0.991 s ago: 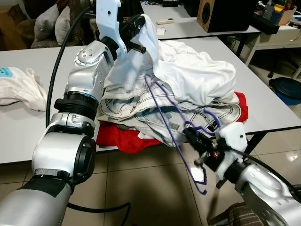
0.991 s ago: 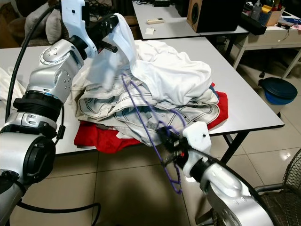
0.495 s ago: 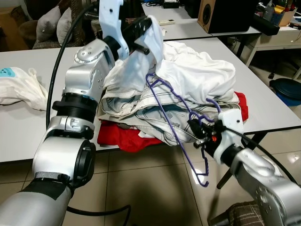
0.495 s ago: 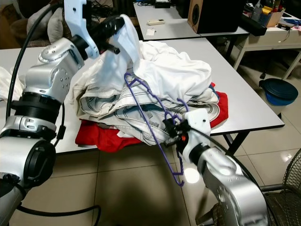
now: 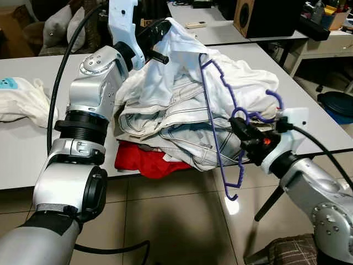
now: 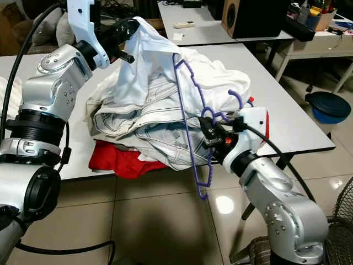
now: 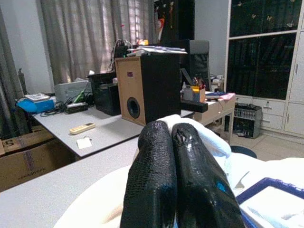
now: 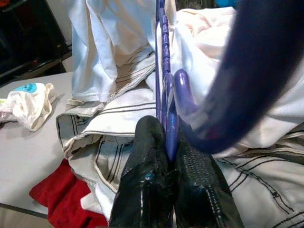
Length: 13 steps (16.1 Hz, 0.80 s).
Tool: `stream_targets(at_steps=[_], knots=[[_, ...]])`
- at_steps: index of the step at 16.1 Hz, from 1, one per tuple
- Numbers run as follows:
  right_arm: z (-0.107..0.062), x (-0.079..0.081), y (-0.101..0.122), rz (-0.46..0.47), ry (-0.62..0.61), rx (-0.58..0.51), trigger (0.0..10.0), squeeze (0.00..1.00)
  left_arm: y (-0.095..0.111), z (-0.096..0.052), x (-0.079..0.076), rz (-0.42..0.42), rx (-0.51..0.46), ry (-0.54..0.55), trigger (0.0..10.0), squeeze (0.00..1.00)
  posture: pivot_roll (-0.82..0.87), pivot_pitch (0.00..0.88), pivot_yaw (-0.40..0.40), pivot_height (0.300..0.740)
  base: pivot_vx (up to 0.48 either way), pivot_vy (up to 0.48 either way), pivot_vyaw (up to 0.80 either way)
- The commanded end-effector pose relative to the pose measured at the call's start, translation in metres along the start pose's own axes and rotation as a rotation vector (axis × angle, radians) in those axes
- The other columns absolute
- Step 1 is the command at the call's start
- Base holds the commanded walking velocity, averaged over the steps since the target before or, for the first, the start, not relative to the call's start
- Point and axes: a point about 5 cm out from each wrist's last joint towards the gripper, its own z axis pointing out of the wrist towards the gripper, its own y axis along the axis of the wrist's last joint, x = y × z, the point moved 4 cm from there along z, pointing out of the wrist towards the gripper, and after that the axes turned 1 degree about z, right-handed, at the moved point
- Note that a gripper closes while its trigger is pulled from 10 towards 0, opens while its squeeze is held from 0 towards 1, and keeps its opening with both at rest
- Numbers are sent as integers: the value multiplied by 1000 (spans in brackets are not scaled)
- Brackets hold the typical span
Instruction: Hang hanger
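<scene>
A purple plastic hanger point(image 5: 216, 116) stands nearly upright in front of the clothes pile, its hook point(image 5: 274, 99) pointing right. My right gripper point(image 5: 241, 131) is shut on the hanger near its neck, seen close up in the right wrist view point(image 8: 167, 142). My left gripper point(image 5: 161, 34) is shut on a white garment point(image 5: 165, 72) and holds its top edge lifted above the pile. In the left wrist view the black fingers point(image 7: 175, 166) press together with white cloth behind them. The pile of white and striped clothes point(image 5: 209, 121) lies on a white table point(image 5: 27, 149).
A red cloth point(image 5: 140, 160) lies under the pile at the table's front edge. A white bundle point(image 5: 22, 102) sits at the far left. Behind stands another table with a speaker point(image 5: 265, 16) and a remote point(image 5: 193, 24). A dark bin point(image 5: 336, 105) is on the floor to the right.
My right gripper has swung the hanger up from a low slant to nearly upright, higher against the pile. The left gripper still holds the white garment raised.
</scene>
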Motion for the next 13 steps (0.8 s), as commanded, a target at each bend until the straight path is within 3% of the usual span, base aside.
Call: stream_targets(at_steps=[1,2,3,4,5,6,11,13], knots=[[-1,4,9,-9,20,-26,10000,0,4,-2,3,26,2,19,0,0,-27,0,34,740,0,0,0],[-3,7,13,-6,40,-47,10000,0,-2,-2,5,47,28,30,4941,0,-29,0,36,740,0,0,0],[-3,9,15,-4,51,-57,10000,0,-8,-2,5,55,52,31,4941,0,-29,0,37,740,0,0,0],[-4,13,19,13,74,-79,10000,0,-25,-3,4,80,116,33,10000,0,-32,0,39,740,0,0,0],[-5,15,21,25,88,-90,10000,0,-46,-6,-2,123,183,11,10000,0,-38,0,44,740,0,0,0],[-5,17,21,27,94,-92,10000,0,-55,-8,-5,139,211,-3,10000,1000,-41,0,46,740,0,0,0],[-6,16,17,35,102,-75,10000,0,-52,-12,1,154,198,1,10000,1000,-38,0,41,740,0,0,0],[-5,17,15,37,107,-63,10000,0,-32,-15,10,188,94,47,10000,1000,-41,0,42,740,0,0,0]])
